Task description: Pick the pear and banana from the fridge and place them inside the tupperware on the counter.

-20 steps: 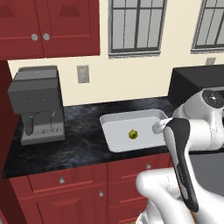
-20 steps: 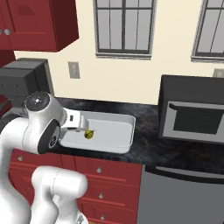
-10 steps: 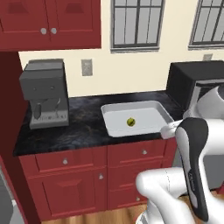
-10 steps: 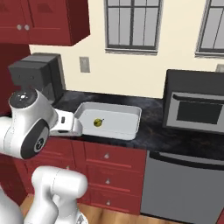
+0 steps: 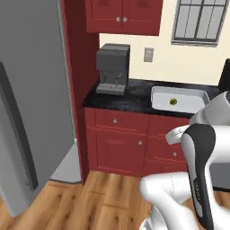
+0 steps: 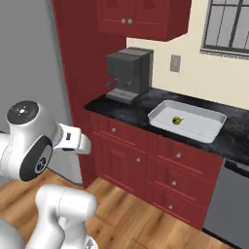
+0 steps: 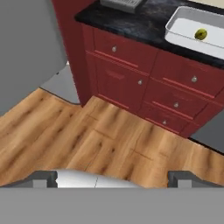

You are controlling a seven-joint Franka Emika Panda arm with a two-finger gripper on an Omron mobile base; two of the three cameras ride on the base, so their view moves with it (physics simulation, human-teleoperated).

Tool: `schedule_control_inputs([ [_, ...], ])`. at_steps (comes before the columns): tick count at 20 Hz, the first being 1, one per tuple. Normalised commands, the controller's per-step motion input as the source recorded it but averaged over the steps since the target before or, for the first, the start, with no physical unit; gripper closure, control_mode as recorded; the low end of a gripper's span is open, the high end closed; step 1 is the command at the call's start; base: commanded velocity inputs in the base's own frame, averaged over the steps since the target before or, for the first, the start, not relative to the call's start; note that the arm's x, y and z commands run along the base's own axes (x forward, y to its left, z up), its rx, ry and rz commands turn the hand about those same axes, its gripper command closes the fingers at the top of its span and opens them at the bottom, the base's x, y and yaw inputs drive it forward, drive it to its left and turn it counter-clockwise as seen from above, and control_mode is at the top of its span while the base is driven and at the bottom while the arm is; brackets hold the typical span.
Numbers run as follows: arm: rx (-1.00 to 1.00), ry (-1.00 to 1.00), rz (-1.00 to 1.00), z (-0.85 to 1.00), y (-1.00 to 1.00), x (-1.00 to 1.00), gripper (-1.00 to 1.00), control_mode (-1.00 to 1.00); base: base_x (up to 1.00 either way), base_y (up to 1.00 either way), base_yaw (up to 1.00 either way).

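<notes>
The pear [image 5: 173, 101] [image 6: 177, 119] [image 7: 201, 33], small and yellow-green, lies inside the pale tupperware [image 5: 157, 96] [image 6: 160, 119] [image 7: 175, 37] on the black counter [image 5: 130, 96] [image 6: 121, 109] [image 7: 131, 22]. The grey fridge [image 5: 31, 112] [image 6: 29, 58] [image 7: 26, 43] stands at the left, and its shelves are not visible. The banana is out of view. My gripper [image 7: 116, 179] is open and holds nothing. It hangs well back from the counter, over the wooden floor, and looks down at the red cabinet fronts.
A grey coffee machine [image 5: 112, 69] [image 6: 127, 75] stands on the counter's left end, beside a tall red side panel [image 5: 78, 90]. Red drawers with silver knobs [image 7: 140, 82] run below the counter. A grey appliance front [image 6: 228, 204] is at the right. Wooden floor [image 7: 109, 135] lies open before the cabinets.
The whole picture has shifted: the base has backed off and turned left, bringing the fridge and floor into view. The pear stays in the tupperware. The gripper stays open.
</notes>
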Motion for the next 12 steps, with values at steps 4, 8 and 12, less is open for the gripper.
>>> schedule_control_inputs([
  [4,0.00,0.00,0.00,0.00,0.00,0.00,-1.00,1.00,-0.87,0.01,0.71],
  [8,0.00,0.00,0.00,0.00,0.00,0.00,-1.00,1.00,-0.59,0.05,0.70],
  [12,0.00,0.00,0.00,0.00,0.00,0.00,-1.00,1.00,-0.43,0.04,0.68],
])
